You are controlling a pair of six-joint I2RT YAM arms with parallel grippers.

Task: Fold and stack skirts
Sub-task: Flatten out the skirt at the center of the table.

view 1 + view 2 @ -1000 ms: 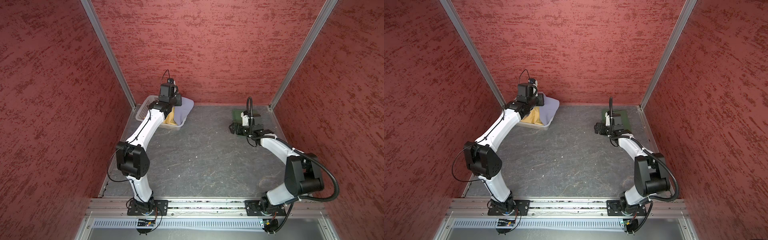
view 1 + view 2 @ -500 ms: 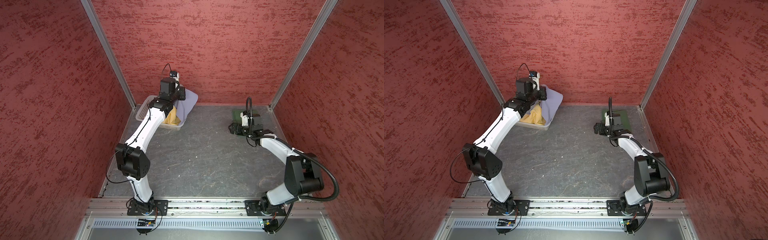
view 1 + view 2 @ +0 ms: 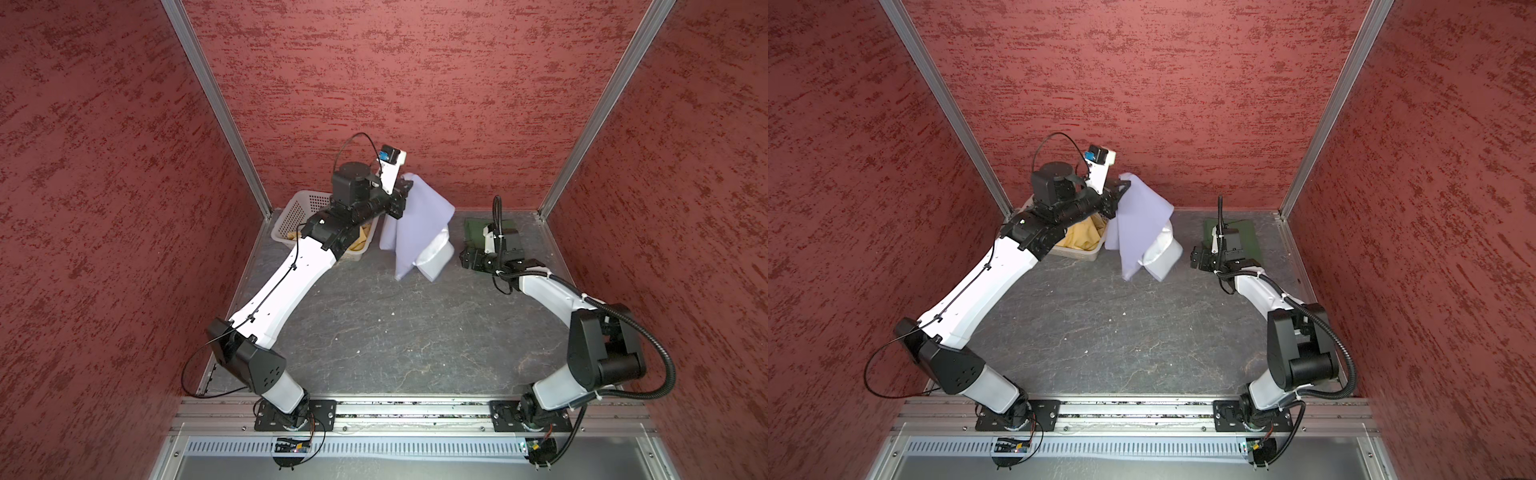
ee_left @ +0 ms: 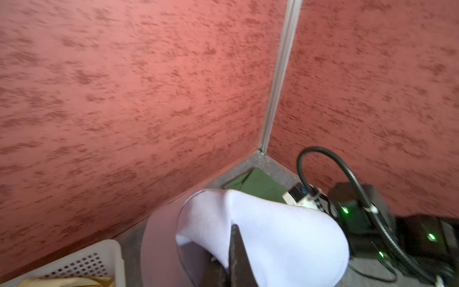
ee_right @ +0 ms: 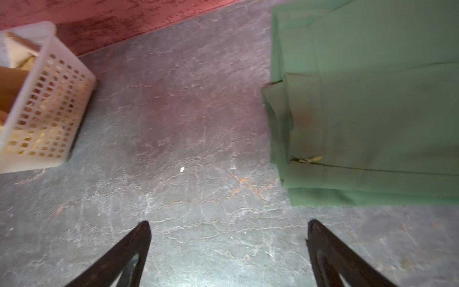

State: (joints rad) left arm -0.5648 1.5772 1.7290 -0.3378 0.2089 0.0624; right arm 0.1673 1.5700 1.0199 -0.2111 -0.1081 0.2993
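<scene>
The left gripper (image 3: pixel 406 192), clenched on the lavender skirt (image 3: pixel 419 224), has lifted it clear of the basket (image 3: pixel 297 212); the yellow skirt (image 3: pixel 1084 235) remains inside. The right gripper (image 5: pixel 229 223) gapes empty.

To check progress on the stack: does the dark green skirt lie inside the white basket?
No, the right wrist view shows the green skirt folded on the table, apart from the white basket.

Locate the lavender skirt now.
In both top views the lavender skirt hangs from the left end effector, between the white basket and the green skirt.
</scene>
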